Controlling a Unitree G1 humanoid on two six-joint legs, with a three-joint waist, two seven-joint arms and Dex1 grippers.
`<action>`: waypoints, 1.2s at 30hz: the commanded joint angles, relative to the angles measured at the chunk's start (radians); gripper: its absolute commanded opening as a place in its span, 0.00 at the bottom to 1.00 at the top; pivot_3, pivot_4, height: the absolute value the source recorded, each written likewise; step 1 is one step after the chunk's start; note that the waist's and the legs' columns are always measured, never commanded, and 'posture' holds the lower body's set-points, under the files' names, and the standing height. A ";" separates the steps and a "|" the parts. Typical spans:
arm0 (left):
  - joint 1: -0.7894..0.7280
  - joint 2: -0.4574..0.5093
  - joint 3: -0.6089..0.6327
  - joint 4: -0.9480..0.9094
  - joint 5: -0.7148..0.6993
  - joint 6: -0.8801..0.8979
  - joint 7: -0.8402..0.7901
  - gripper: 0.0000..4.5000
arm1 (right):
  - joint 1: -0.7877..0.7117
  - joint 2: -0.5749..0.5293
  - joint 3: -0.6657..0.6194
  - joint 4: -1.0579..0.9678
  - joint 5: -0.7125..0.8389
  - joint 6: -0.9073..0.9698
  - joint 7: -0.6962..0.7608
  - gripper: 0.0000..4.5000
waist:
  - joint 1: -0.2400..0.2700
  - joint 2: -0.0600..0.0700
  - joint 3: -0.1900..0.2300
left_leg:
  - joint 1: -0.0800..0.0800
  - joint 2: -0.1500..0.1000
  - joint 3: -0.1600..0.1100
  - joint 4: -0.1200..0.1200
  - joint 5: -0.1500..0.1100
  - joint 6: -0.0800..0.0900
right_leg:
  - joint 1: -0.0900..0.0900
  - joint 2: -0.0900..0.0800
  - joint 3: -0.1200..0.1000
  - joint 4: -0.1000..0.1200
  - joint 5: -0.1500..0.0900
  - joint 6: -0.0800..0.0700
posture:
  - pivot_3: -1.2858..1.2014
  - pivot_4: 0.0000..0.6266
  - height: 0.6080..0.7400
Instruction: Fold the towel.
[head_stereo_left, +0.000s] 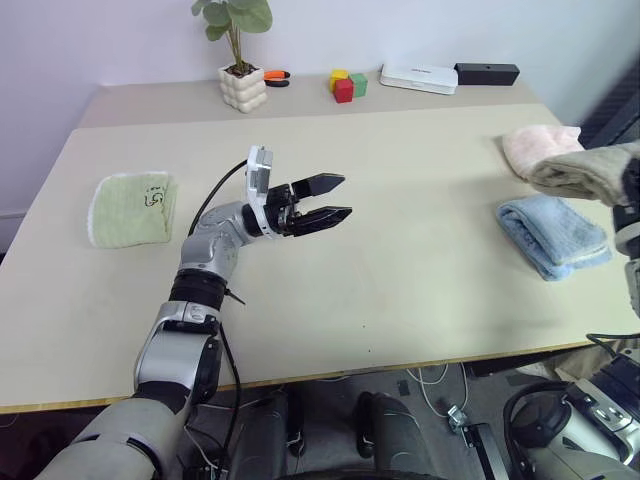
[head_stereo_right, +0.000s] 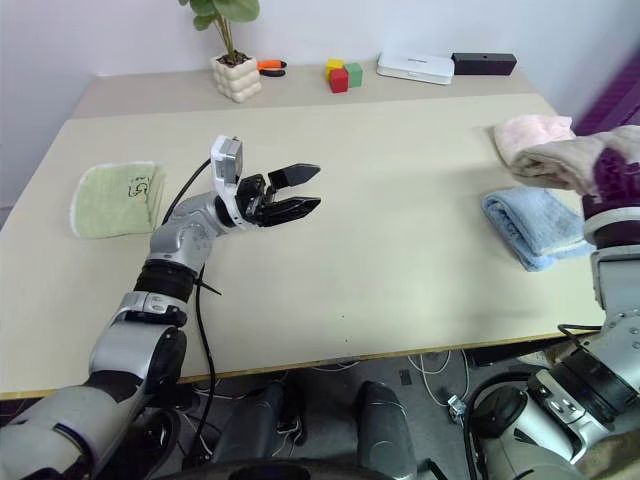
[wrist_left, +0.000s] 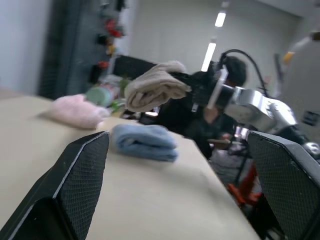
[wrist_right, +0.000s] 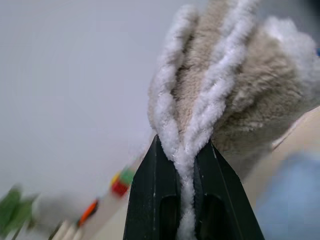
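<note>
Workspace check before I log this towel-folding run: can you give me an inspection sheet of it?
Surface: pale beige tabletop, middle bare.
Job's things: large tan terry-cloth towel with whitish hem, bunched and lifted off the table at its right side.
Clutter: small green towel at left; folded pink towel and folded light blue towel at right; potted plant, coloured blocks, flat white box and black bar along the far edge.
Grippers: left gripper open, empty, above the table; right gripper shut on the tan towel.
Cables: black cable on the left arm; loose cables on the floor.
Surroundings: plain wall behind.
</note>
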 joint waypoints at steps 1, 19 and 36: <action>-0.030 -0.019 -0.014 0.006 0.030 -0.063 -0.033 1.00 | -0.012 -0.020 0.022 0.064 -0.018 -0.077 0.018 0.00 | 0.000 0.000 0.000 | 0.000 0.000 0.000 0.000 0.000 0.000 | 0.000 0.000 0.000 0.000 0.000 0.000 | 0.52 0.24 1.00; 0.138 -0.011 -0.008 -0.232 0.017 0.019 0.061 1.00 | -0.030 -0.163 0.146 0.548 -0.170 -0.228 0.238 0.00 | 0.008 0.004 0.000 | 0.000 -0.001 0.000 0.003 -0.002 0.003 | 0.002 0.000 0.001 0.000 0.000 0.000 | 0.52 0.24 1.00; 0.097 -0.031 -0.009 -0.165 0.025 -0.019 0.065 1.00 | 0.161 -0.149 0.179 0.341 -0.209 -0.160 0.210 0.32 | 0.006 0.005 0.000 | 0.000 -0.001 -0.001 0.004 -0.002 0.004 | 0.002 -0.001 0.001 -0.001 0.000 0.001 | 0.52 0.24 1.00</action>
